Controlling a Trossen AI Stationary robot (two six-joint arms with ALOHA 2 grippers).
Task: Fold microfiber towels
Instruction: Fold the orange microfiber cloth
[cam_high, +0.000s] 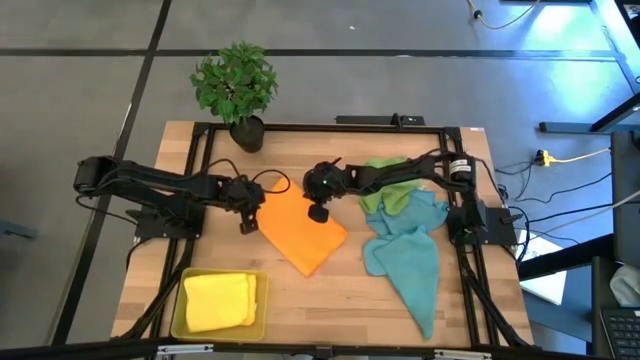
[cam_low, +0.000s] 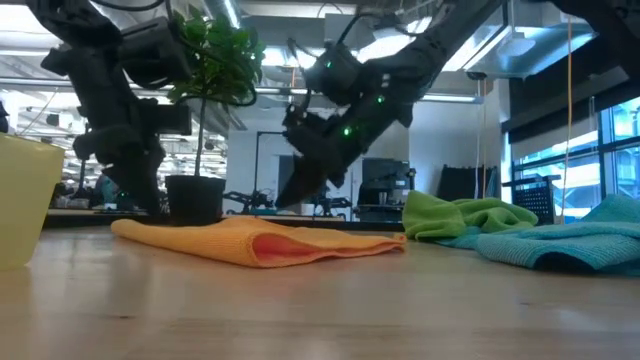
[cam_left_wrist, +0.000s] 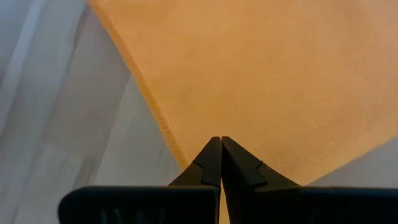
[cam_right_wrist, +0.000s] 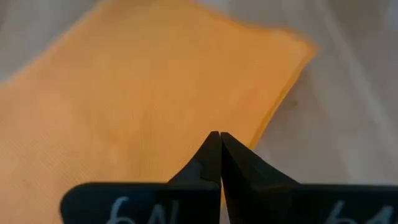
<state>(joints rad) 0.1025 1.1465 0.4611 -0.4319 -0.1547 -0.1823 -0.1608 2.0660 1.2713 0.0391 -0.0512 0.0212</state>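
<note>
Wooden desk (cam_high: 330, 300) fills the lower middle of my overhead feed, and at its middle lies the orange towel (cam_high: 302, 230), already doubled over, its rounded fold toward the low camera. I have the left gripper (cam_high: 247, 226) at the cloth's left edge and the right gripper (cam_high: 317, 213) over its far edge, each with jaws pressed together and holding nothing. For the coming fold I'd open both, pinch matching corners through both layers, lift low and lay them across evenly so the edges line up. A folded yellow towel (cam_high: 220, 300) sits in the tray (cam_high: 180, 322) at the front left; the green towel (cam_high: 388, 193) and teal towels (cam_high: 408, 250) wait heaped on the right.
</note>
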